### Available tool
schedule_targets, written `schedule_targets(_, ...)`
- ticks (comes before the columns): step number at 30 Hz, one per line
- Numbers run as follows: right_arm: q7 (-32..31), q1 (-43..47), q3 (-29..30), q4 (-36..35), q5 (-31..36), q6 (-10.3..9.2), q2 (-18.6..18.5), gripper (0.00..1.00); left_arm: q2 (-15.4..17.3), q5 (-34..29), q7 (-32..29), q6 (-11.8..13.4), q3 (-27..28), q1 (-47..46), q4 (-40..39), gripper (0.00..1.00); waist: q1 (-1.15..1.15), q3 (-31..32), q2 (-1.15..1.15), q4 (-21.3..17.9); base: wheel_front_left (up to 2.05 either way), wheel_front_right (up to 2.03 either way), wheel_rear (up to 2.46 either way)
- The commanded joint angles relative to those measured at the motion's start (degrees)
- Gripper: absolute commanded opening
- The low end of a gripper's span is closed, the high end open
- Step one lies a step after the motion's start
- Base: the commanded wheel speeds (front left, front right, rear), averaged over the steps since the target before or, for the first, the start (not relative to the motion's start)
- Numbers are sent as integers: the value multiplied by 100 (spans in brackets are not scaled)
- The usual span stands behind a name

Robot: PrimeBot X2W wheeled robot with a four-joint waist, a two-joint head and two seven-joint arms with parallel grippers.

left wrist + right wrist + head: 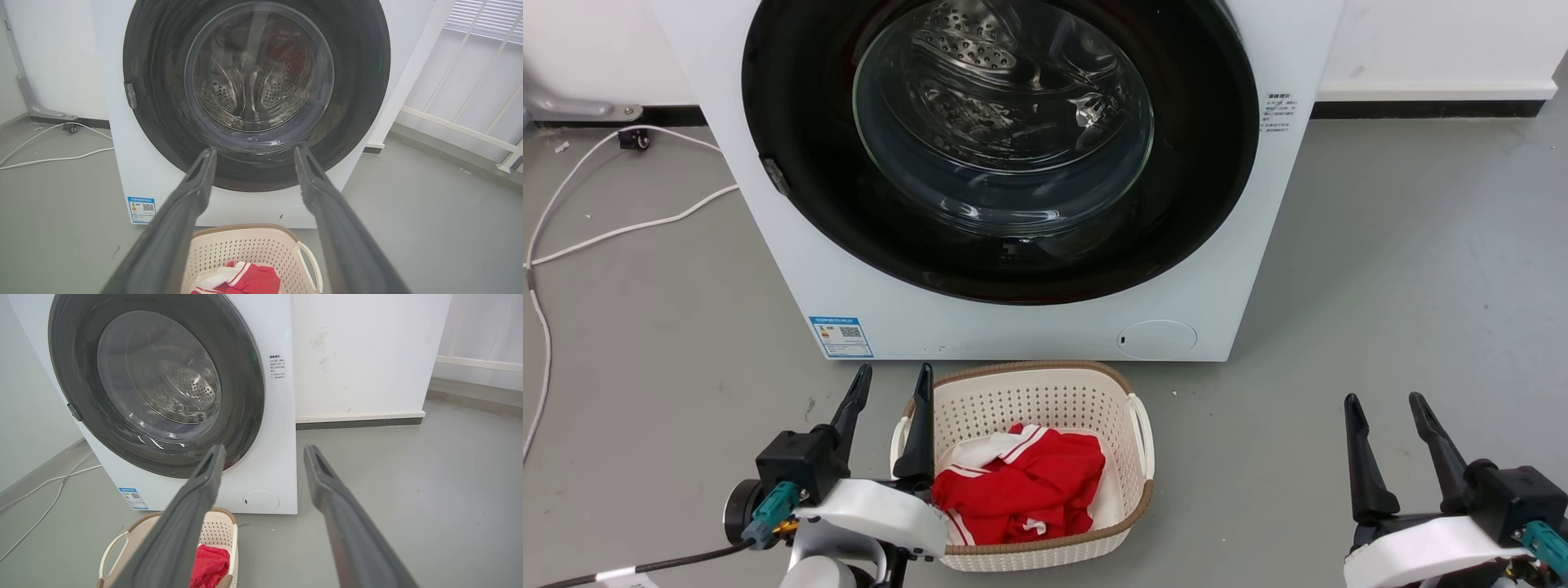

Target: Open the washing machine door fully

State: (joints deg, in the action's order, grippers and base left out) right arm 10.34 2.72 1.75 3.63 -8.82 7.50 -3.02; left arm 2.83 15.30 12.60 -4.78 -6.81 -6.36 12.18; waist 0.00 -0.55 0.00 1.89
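Item, left gripper [892,376]: fingers spread moderately wide, nothing gripped, well above the grey floor [1380,269]

Item, right gripper [1384,400]: fingers likewise parted and empty, well apart from the left one

Item, the washing machine [1013,331]: white front-loader, ahead of both grippers and touched by neither

Item, the washing machine door [1003,139]: glossy black rim around a bulging clear bowl, lying shut and flush with the machine front. It is straight ahead of the left gripper and above its fingertips, ahead and to the left of the right gripper

Item, small grey catch [774,175]: on the door rim, on the side beyond the left gripper's outer finger

Item, cream perforated basket [1029,404]: on the floor below the left gripper's inner finger, between that gripper and the machine's foot, below the door

Item, red and white garment [1021,482]: crumpled in the basket

Item, blue label [842,336] and round cap [1157,339]: low on the machine front, above the basket

Item, white cable [605,237]: trailing over the floor, far off the left gripper's outer side

Item, white railing [470,134]: beyond the machine, to the right in the left wrist view

Obscured: the door's top and the machine's upper part are cut off; the basket's near handle is partly behind the left gripper's finger; the drum shows only through reflections; print on the labels is too small to read
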Motion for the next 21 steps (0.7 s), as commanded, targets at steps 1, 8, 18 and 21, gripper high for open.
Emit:
schedule_targets(1,51,50,-1,-54,114,-2,15,100,10,-124,52,37,-4,-103,-6,100,0,-10,0,-1,0,0,0)
schedule_targets(8,134,70,-11,-46,391,-2,18,100,9,-406,134,95,-13,-108,12,100,0,-33,0,-3,0,0,0)
schedule_targets(18,250,60,23,-61,801,-2,22,100,8,-820,238,166,-49,-139,1,100,0,-93,0,9,0,0,0)
schedule_targets(21,276,63,30,-66,919,-2,23,100,8,-929,271,187,-60,-133,-2,100,0,-99,0,14,0,0,0)
